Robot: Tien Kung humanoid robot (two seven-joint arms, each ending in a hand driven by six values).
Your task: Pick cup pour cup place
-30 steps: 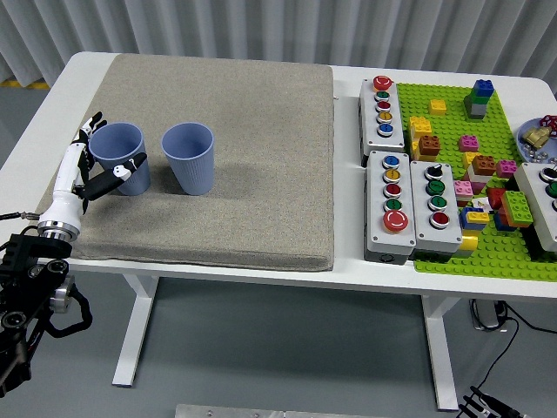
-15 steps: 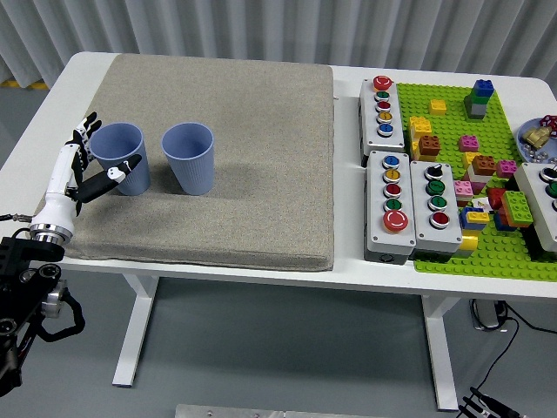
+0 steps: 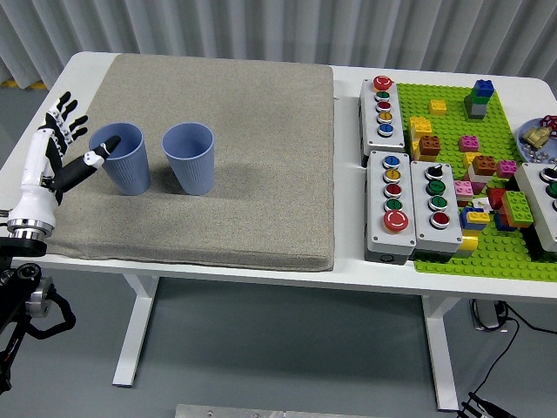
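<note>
Left hand (image 3: 59,152), white with black finger joints, sits at the left edge of the white tabletop (image 3: 348,261), forearm rising from the lower-left corner. Fingers spread and pointing up and away toward the far edge; thumb angled right, its tip just beside the rim of the left blue plastic cup (image 3: 122,158). Hand released, grasping nothing. Right arm just visible at the bottom right.

Both cups stand upright on the grey-beige fabric mat (image 3: 226,174) in its left part, nearer the near edge than the far one. Second blue plastic cup (image 3: 190,157) stands just beside the first, to its right, apart from it.

Right half of tabletop: grey push-button boxes (image 3: 409,205) and a green studded baseplate (image 3: 474,174) carrying coloured bricks.
</note>
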